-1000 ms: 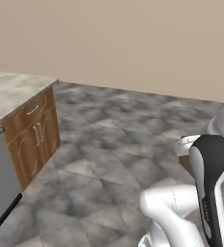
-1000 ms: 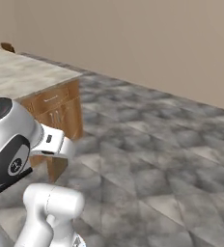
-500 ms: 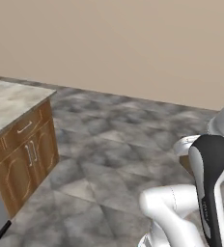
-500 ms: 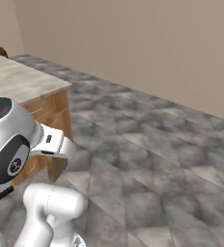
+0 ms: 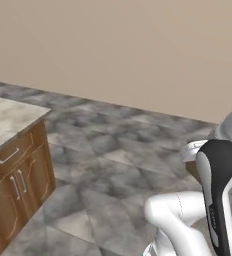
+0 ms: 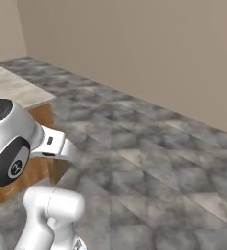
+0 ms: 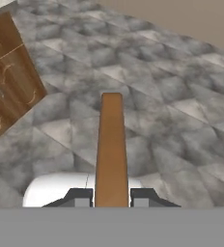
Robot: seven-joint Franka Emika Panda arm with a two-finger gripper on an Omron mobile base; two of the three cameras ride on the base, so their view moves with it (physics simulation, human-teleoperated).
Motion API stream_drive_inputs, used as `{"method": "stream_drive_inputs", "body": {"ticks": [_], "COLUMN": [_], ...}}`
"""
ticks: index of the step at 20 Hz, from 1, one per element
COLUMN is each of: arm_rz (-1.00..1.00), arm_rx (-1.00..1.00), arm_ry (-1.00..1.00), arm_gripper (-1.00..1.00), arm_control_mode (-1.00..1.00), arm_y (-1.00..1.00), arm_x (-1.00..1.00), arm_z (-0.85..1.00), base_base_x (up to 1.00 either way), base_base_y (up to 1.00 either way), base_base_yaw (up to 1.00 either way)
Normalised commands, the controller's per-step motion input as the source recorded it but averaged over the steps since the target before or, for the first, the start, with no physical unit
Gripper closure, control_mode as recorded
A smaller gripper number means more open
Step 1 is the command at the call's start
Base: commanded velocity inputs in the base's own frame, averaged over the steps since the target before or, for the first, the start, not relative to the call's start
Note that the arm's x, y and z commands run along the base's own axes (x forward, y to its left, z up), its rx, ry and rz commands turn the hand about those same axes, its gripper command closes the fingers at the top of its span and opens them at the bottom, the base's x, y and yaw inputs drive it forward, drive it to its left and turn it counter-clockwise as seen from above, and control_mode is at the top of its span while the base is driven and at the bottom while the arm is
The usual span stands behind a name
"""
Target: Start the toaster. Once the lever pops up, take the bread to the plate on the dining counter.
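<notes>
The bread (image 7: 111,144) is a thin light brown slice seen edge-on in the hand view. It stands up from between the two dark finger tips, over the grey stone floor. My gripper (image 7: 111,198) is shut on its lower end. The toaster and the plate are out of view.
A wooden cabinet (image 5: 15,185) with a marble worktop (image 6: 15,90) stands to the left, and its doors (image 7: 7,72) appear at the left of the hand view. Grey stone floor (image 5: 118,165) stretches ahead to a plain beige wall (image 6: 149,49).
The whole picture has shifted, so the base has moved. The cabinet has slid toward the left edge and more wall fills the top. The bread stays in the shut gripper.
</notes>
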Motion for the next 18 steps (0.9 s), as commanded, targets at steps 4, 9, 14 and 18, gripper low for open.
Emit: {"method": "stream_drive_inputs", "body": {"ticks": [4, 9, 14, 18], "arm_rz": [0.00, 0.00, 0.00, 0.00], "arm_rx": [0.00, 0.00, 0.00, 0.00], "arm_ry": [0.00, 0.00, 0.00, 0.00], "arm_gripper": [1.00, 1.00, 1.00, 1.00], "arm_control_mode": [1.00, 1.00, 1.00, 1.00], "arm_y": [0.00, 0.00, 0.00, 0.00], "arm_x": [0.00, 0.00, 0.00, 0.00], "arm_z": [0.00, 0.00, 0.00, 0.00], "base_base_x": [1.00, 1.00, 1.00, 1.00], "base_base_y": [-0.13, -0.11, -0.28, -0.55], "base_base_yaw": [0.14, 0.14, 0.16, 0.18]}}
